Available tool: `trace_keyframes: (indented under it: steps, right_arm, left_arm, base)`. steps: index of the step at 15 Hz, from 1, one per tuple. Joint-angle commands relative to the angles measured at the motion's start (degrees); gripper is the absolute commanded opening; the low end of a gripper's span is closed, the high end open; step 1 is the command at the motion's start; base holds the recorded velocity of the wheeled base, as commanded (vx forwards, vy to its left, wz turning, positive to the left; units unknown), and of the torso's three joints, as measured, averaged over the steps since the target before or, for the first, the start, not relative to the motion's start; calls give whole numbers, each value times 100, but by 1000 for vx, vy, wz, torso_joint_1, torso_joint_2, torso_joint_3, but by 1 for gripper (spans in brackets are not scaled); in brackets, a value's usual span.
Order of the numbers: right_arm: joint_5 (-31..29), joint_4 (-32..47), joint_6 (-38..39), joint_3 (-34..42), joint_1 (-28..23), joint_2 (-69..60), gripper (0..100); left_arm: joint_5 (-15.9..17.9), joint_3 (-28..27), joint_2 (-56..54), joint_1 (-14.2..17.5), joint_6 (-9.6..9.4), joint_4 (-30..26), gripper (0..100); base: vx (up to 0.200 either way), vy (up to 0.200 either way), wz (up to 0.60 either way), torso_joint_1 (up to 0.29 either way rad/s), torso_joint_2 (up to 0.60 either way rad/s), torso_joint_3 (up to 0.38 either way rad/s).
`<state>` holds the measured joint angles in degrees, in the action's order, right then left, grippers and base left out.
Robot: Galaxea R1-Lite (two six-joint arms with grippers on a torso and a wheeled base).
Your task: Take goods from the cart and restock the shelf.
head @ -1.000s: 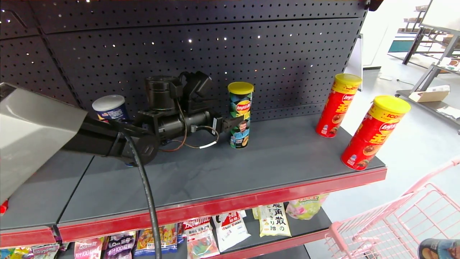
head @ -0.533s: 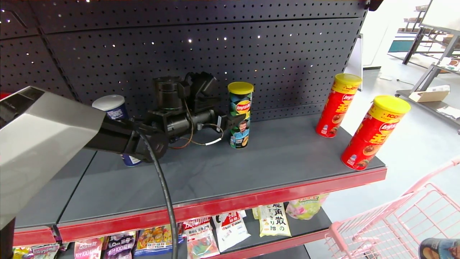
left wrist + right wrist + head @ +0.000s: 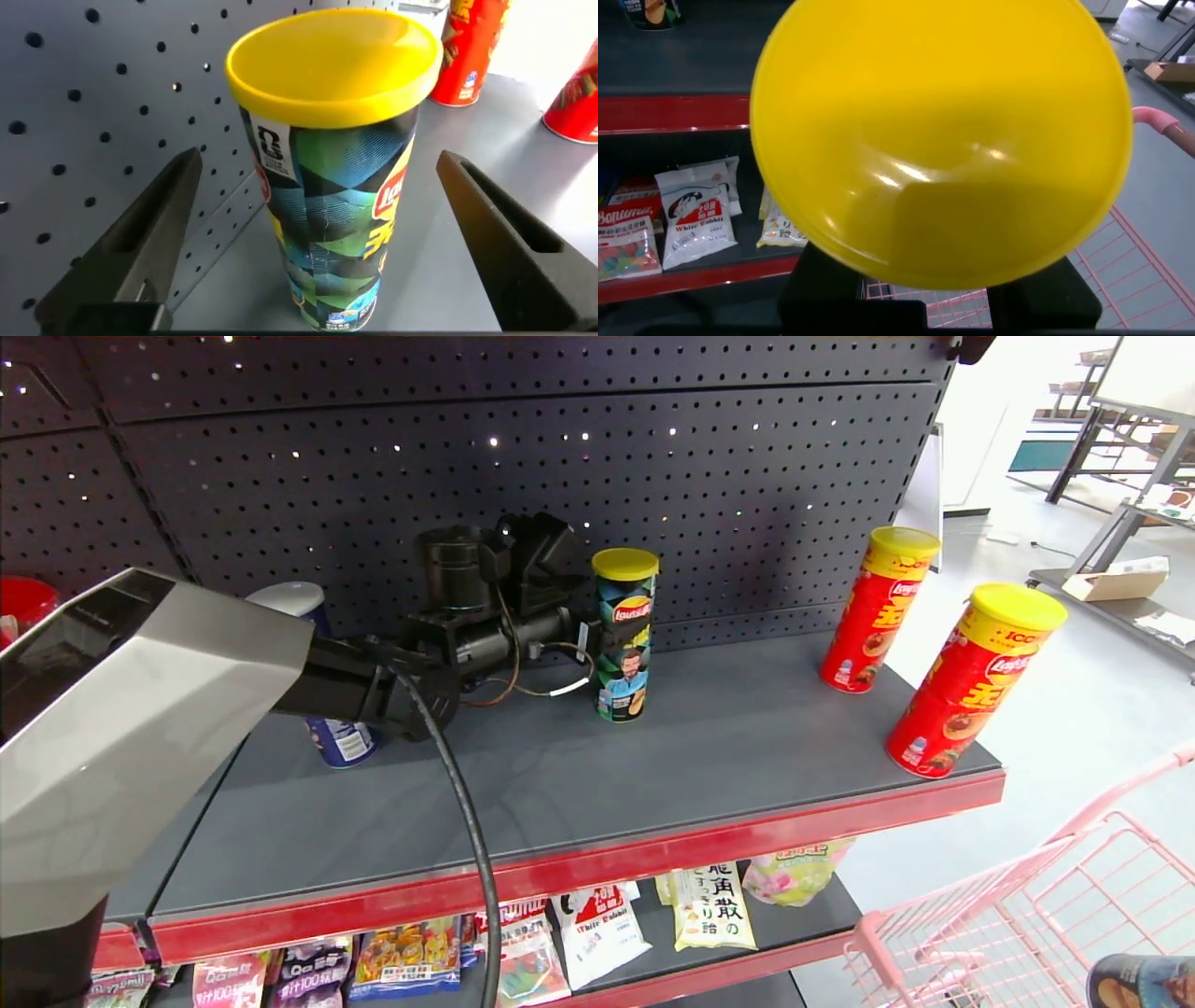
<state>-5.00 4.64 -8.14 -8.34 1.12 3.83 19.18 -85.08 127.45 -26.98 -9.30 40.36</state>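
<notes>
Yellow-lidded green can (image 3: 625, 635) stands upright on the shelf (image 3: 579, 784), centre frame, close to the pegboard (image 3: 709, 457). Left pincer (image 3: 316, 177) straddles it, fingers (image 3: 154, 229) wide apart and clear of its sides. Right pincer (image 3: 920, 301) looks clamped on a second can (image 3: 943, 140). Probably the approach before a grasp; next, the gripper must close without tipping it.

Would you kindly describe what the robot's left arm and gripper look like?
The left arm has an angular silver-grey shell, then black links with a cylindrical wrist joint. A thick black cable hangs from it, and thin brown wires with a white tag run near the left gripper, whose fingers are matte black wedges.
</notes>
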Motion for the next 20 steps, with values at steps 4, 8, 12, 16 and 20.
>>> trace_keyframes:
  steps: [4,8,12,16,20]
  right_arm:
    - [-1,-7,-3,-1,-7,4,0]
    - [-28,-7,-3,-10,2,4,0]
    - [-36,1,-3,-10,-7,-5,0]
    - [-36,1,-3,-45,-7,13,0]
    - [-80,1,-3,-54,-7,4,0]
  left_arm:
    - [34,-202,175,8,-1,-28,100]
    - [-2,-571,342,8,-1,-134,100]
    - [-2,-703,403,8,-1,-178,100]
    - [-2,-747,473,0,-1,-187,0]
    - [-2,-738,517,0,-1,-187,0]
  base:
    - [0,0,0,0,0,0]
    - [0,0,0,0,0,0]
    - [0,0,0,0,0,0]
    - [0,0,0,0,0,0]
    - [0,0,0,0,0,0]
